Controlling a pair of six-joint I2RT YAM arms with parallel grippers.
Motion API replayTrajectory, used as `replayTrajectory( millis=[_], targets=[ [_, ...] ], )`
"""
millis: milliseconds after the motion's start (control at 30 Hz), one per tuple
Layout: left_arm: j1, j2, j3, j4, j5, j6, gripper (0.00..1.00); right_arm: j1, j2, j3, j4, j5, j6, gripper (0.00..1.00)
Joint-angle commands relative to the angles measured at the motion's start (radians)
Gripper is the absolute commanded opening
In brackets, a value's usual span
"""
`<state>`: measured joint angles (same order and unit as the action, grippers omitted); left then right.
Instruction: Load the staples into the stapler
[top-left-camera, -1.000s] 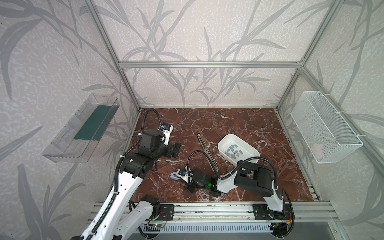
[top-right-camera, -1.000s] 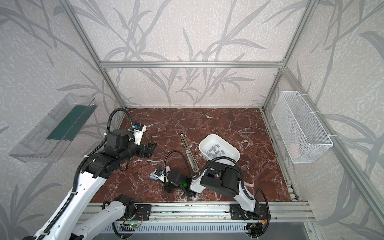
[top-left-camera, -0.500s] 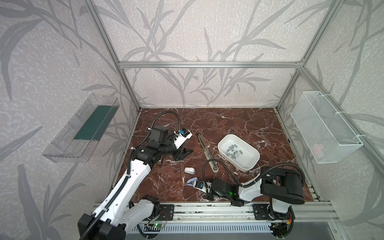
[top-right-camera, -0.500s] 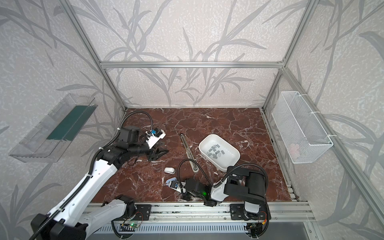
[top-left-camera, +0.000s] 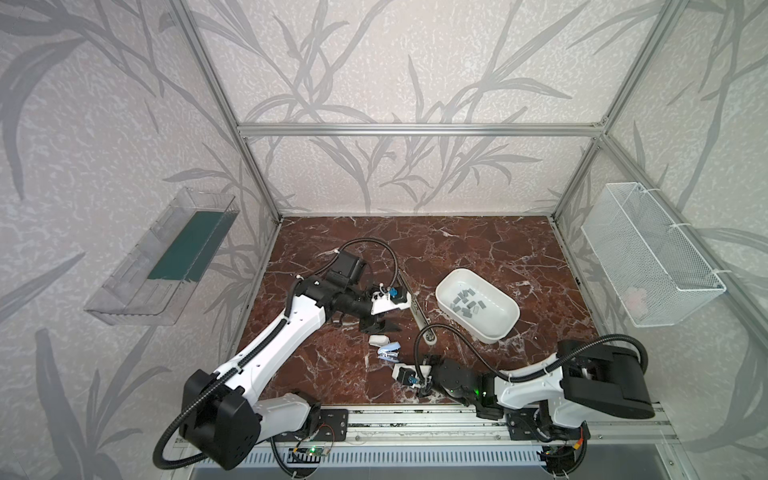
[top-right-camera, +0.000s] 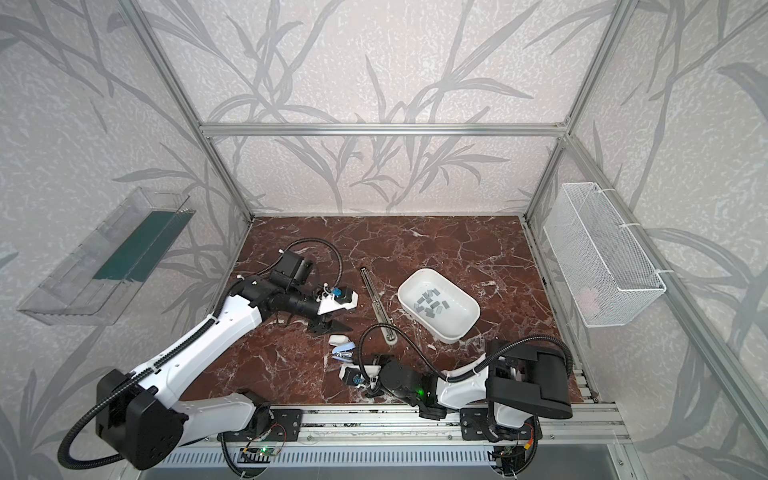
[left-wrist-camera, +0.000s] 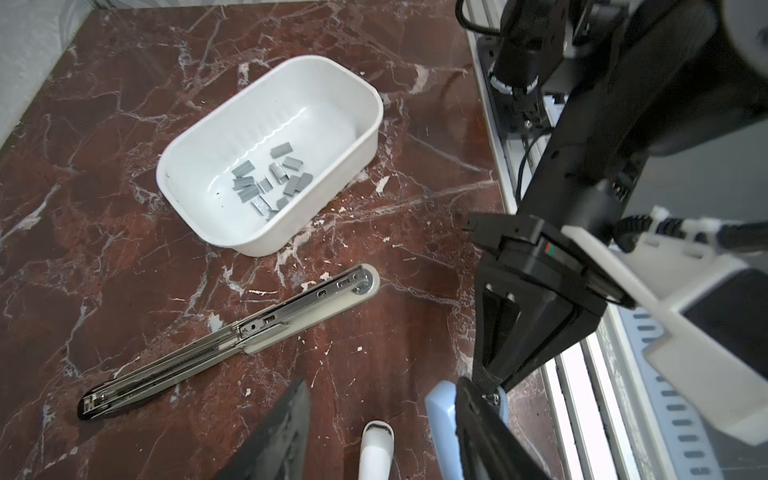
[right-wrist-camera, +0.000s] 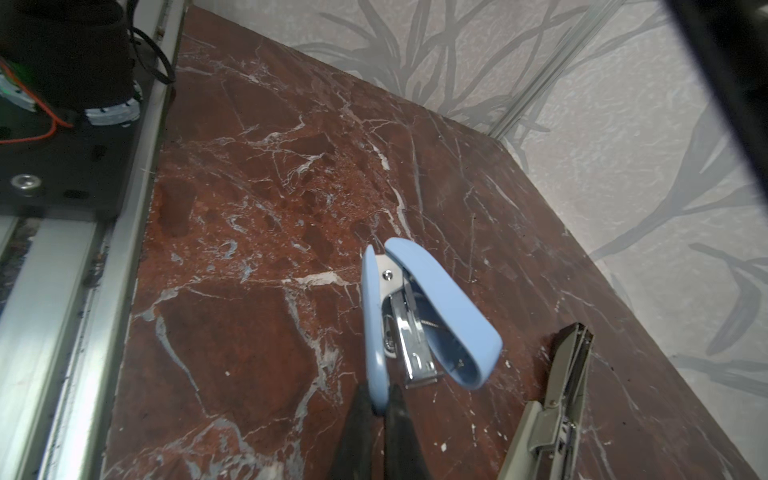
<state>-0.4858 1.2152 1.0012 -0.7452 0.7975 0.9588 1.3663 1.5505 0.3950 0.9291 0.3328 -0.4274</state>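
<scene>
My right gripper is pinched shut on the lower arm of the small light-blue plastic stapler, which gapes open. My left gripper stands half open, gripping nothing, above a small white stapler. The short grey metal staples lie in the white oval plastic tub.

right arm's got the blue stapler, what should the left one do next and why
Probably swing the left gripper over to the blue stapler and take hold of its lifted top. The right gripper is shut on the base of the blue stapler, its top lifted and metal magazine exposed, while the left jaws stand open and empty.
</scene>
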Motion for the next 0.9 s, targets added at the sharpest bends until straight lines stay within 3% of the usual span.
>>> replayTrajectory(
  millis=[0, 200, 533, 867],
  targets=[
    [-0.06, -0.082, -0.063, 0.106, -0.15, 0.033, 0.57, 0.002, -0.018, -0.008, 0.066, 0.101, -0.062, 0.0],
    [-0.09, -0.132, -0.093, 0.162, -0.209, -0.015, 0.57, 0.001, -0.024, 0.004, 0.079, 0.119, -0.056, 0.0],
    [-0.125, -0.051, -0.063, 0.143, -0.328, -0.055, 0.58, -0.005, -0.1, 0.011, 0.016, 0.118, -0.039, 0.0],
    [-0.143, -0.054, -0.055, 0.157, -0.327, -0.08, 0.59, -0.03, -0.159, 0.039, -0.083, 0.084, -0.012, 0.0]
  ],
)
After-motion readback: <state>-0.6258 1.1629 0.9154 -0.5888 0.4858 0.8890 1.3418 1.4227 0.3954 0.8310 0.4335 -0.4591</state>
